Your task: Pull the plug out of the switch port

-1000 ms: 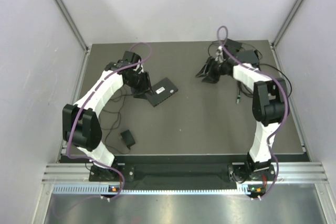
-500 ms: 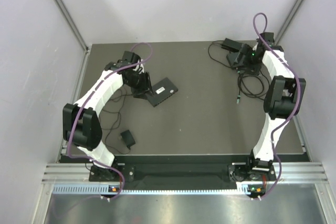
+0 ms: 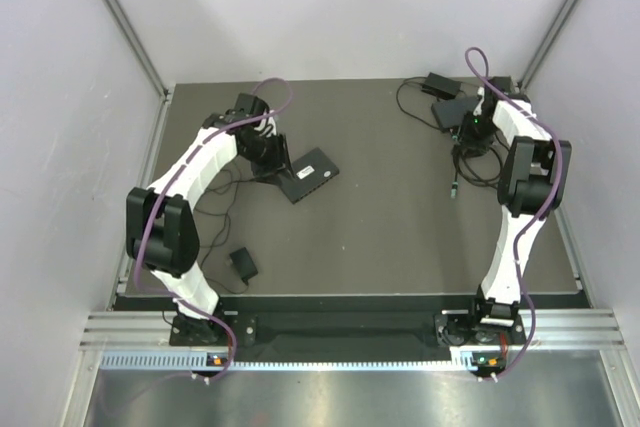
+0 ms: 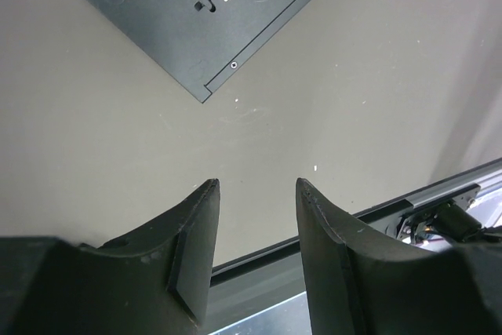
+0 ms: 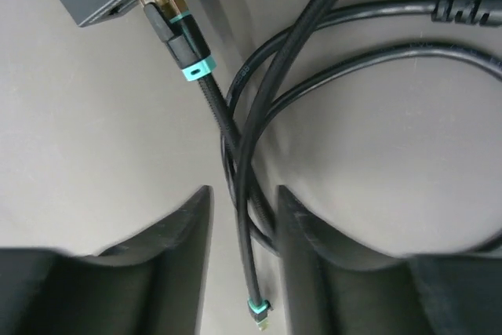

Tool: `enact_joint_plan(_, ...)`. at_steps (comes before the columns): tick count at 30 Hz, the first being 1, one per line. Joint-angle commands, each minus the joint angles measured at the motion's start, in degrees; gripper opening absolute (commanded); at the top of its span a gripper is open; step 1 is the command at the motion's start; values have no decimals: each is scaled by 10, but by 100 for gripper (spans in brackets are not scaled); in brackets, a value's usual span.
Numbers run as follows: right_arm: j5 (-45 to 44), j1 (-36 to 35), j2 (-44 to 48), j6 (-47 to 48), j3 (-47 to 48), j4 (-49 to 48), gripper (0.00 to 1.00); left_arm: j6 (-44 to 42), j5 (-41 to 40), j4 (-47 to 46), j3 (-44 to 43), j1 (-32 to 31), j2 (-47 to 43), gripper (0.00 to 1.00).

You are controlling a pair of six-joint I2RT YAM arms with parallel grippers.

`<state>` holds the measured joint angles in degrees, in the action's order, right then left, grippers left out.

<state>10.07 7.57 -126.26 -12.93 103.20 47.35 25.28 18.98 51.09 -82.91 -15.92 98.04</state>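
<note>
Lying beyond right pincer (image 5: 243, 198): plug (image 5: 179, 37)

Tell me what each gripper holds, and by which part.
Nothing: the left gripper and right gripper are open; the Ethernet cable crosses the right one's gap unclamped.

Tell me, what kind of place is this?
Probably a robot lab's test booth. A left arm and a right arm are bolted to a metal rail. Plain white walls box in a dark table. On it lie a switch and cables.
</note>
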Motion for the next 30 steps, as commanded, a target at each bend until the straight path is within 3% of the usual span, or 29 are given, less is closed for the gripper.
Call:
enact_joint_plan(1,-4,1,17,19,-3,4,35,-14,17,-3,-29,3,4,49)
enact_joint_plan(2,-3,1,23,19,-11,1,26,-15,17,-2,-31,3,8,49)
enact_joint_plan(6,12,-2,43,17,-48,-9,6,-17,20,1,-37,3,14,49)
enact_joint_plan(9,28,-12,63,16,-74,-14,1,-16,26,1,-37,4,18,49)
enact_joint_plan(16,61,-71,114,16,-128,-16,0,-9,29,0,-43,3,26,48)
enact_joint_plan(30,106,-275,251,-38,-292,-44,0,10,49,-11,-37,3,48,47)
